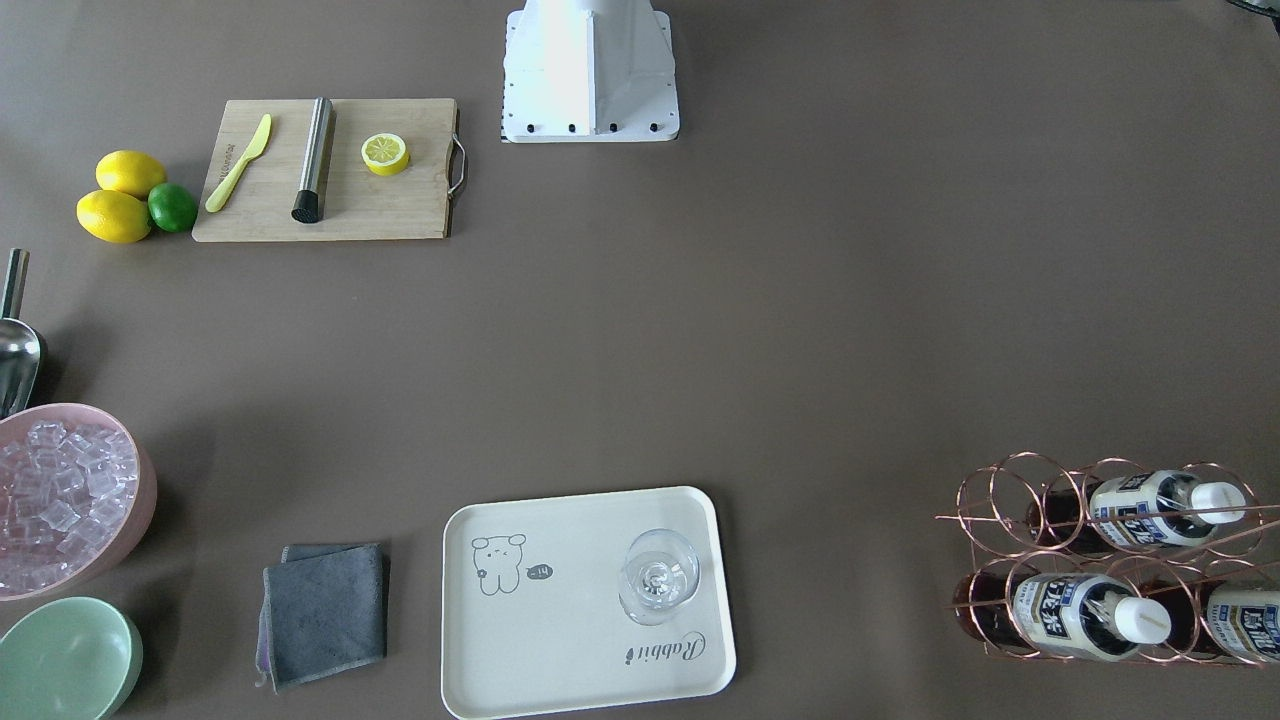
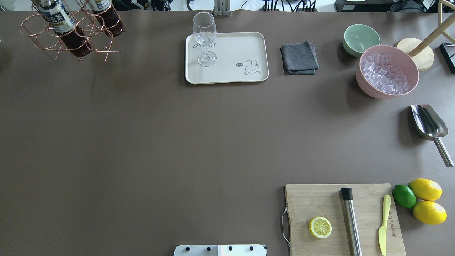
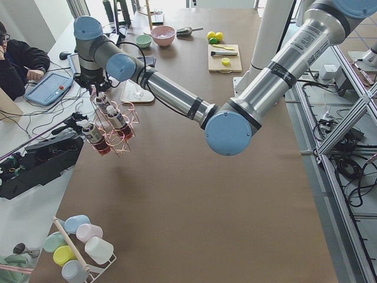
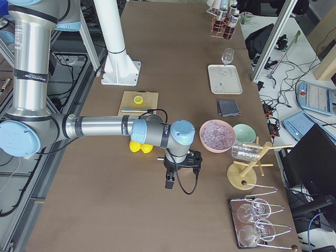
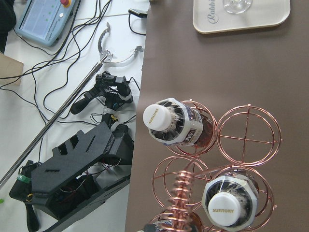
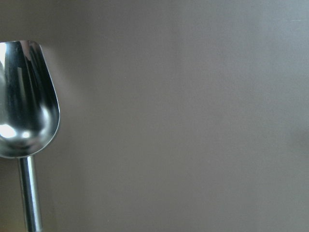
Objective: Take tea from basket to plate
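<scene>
The copper wire basket [image 1: 1000, 500] hangs in the air on my left side and holds three tea bottles [image 1: 1150, 505] [image 1: 1075, 610] [image 1: 1245, 620] with white caps. The left wrist view looks straight down on two capped tea bottles [image 5: 166, 123] [image 5: 231, 205] in the basket's rings [image 5: 248, 128]. My left gripper [image 3: 96, 89] is closed on the basket's handle and holds it up. The cream plate [image 1: 560, 640] [image 2: 234, 46] carries only a clear glass [image 1: 657, 577]. My right gripper [image 4: 177, 167] hangs over the table's right end, its state unclear.
A steel scoop [image 6: 26, 101] lies below the right wrist. Near it are a pink bowl of ice [image 2: 386, 71], a green bowl [image 2: 360, 38] and a grey cloth [image 2: 299, 57]. A cutting board [image 2: 341, 217] with a lemon half sits near my base. A person [image 3: 20, 65] sits beyond the basket.
</scene>
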Robot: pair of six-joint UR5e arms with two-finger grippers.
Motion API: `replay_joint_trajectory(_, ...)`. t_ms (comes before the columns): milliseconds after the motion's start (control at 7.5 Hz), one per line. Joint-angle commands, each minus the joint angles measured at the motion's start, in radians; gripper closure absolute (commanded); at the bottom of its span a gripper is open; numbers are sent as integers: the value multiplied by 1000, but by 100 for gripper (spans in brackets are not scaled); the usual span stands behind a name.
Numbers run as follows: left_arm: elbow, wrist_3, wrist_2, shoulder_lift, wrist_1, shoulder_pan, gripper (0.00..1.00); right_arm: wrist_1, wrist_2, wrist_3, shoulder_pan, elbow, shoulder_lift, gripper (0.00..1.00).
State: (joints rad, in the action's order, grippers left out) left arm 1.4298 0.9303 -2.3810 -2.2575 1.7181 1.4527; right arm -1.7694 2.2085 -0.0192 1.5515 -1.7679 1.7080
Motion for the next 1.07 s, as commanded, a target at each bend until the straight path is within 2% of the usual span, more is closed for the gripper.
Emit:
replay_joint_trajectory(0,260,-1,-4,36,-263,3,100,1,0,-1,1,1,1,0)
replay_joint_trajectory(133,378,-4,-3,85,-375,3,100,-1,0,1,1,-1,1,0)
replay_joint_trajectory(267,470,-55,0,132,-432,30,100,-1,0,1,1,-2,1,0)
replay_joint_trajectory(667,541,-79,-9,243,-433,49,100,1,0,1,1,-1,1,0)
replay_joint_trajectory(933,607,-176,-10,243,-427,31,100,-1,0,1,1,-1,1,0)
